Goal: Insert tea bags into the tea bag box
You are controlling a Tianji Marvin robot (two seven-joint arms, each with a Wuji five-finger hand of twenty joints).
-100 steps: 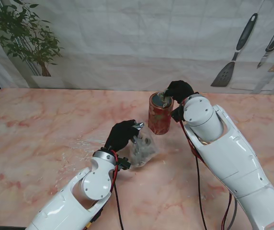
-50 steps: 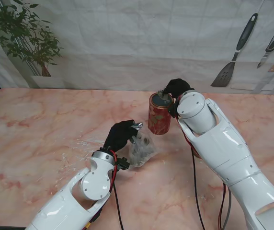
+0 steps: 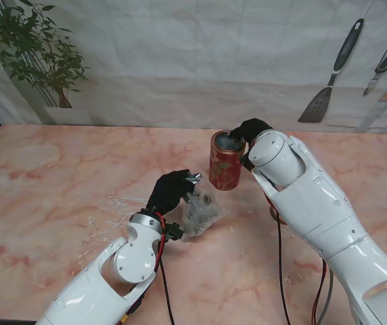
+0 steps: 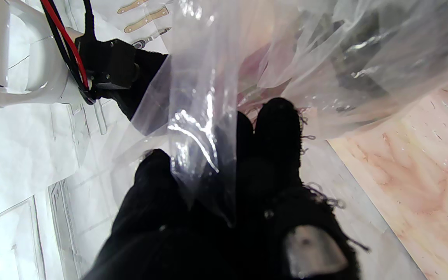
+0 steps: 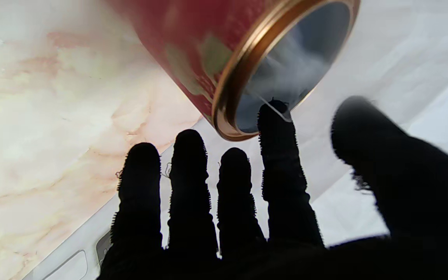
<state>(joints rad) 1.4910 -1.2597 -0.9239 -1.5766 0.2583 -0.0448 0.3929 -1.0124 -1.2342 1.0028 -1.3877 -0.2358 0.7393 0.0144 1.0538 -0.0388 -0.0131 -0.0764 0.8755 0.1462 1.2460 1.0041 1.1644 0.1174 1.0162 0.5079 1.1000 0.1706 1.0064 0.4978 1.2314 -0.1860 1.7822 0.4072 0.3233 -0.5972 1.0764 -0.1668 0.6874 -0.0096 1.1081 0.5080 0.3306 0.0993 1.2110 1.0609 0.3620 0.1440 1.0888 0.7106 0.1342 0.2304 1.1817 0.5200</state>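
Clear plastic bag [image 3: 202, 210] is pinched by left hand [image 3: 169, 191]. Right hand [image 3: 248, 131] is held at red tea tin [image 3: 225, 161] rim, fingers [image 5: 278, 155] spread, empty.

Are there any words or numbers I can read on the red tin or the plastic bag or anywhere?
None can be read.
Red tin: a gold and green pattern shows on its side in the right wrist view, but it is too blurred to tell whether it holds letters.
Plastic bag: clear, no print visible.
Left hand and right hand: plain black gloves, no labels.
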